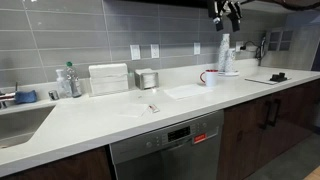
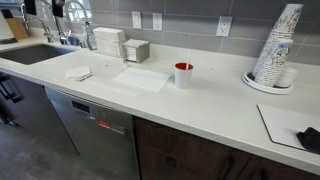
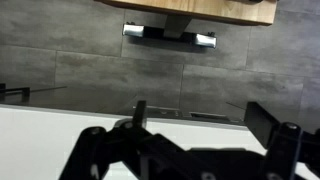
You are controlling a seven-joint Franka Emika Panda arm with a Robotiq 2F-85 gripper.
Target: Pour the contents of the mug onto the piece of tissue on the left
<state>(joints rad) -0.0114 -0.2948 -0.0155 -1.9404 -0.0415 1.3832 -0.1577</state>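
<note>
In an exterior view the claw (image 1: pixel 224 12) hangs high above the worktop (image 1: pixel 100 120), close to its front edge and well clear of everything, its jaws spread and nothing in them. The mug (image 1: pixel 208 76) stands upright roughly midway between the back and front edges, in front of the tall stack of paper cups. Its red handle faces the piece of tissue (image 1: pixel 185 91), which lies flat just beside it on the sink-end side. A good approach, I judge, drops straight down and grips the rim or body on the side away from the paper cups, so the cups are not knocked. In the exterior view from the opposite end, the mug (image 2: pixel 183 74) sits just off the tissue's (image 2: pixel 141 79) near corner. A fainter smaller sheet (image 2: pixel 78 73) lies further toward the sink (image 2: pixel 30 52), and the stack of paper cups (image 2: pixel 275 50) stands well apart toward the far end. The contents cannot be seen here, and the claw is almost out of this picture. The pour should centre over the larger sheet, tipping slowly and low so the bits do not bounce off. The wrist view shows only the released claw (image 3: pixel 190 150), grey floor tile, the edge and metal foot of a wooden table, and a strip of worktop, with no mug, so the claw must first swing down.
</note>
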